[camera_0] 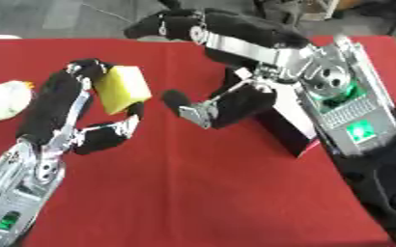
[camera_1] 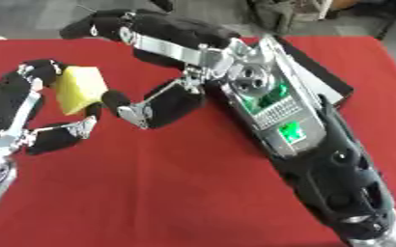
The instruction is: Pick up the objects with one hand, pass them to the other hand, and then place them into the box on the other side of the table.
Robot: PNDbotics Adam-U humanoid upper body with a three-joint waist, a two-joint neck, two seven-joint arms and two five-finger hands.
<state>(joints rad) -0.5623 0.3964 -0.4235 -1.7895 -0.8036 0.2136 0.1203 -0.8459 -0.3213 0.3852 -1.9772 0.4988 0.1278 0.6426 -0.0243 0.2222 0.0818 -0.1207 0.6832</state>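
A yellow block [camera_0: 121, 89] is pinched between the fingers and thumb of my left hand [camera_0: 66, 113], held above the red table [camera_0: 193, 193] at the left. My right hand [camera_0: 227, 58] reaches in from the right with fingers spread open, its thumb [camera_0: 189, 108] a short way from the block and not touching it. A dark box [camera_0: 290, 130] sits beneath my right arm, mostly hidden by it; its far rim [camera_1: 324, 77] shows in the right eye view.
A white rounded object with an orange bit [camera_0: 5, 99] lies on the table at the far left edge. My right forearm [camera_1: 319, 159] covers much of the table's right side. Red cloth fills the front middle.
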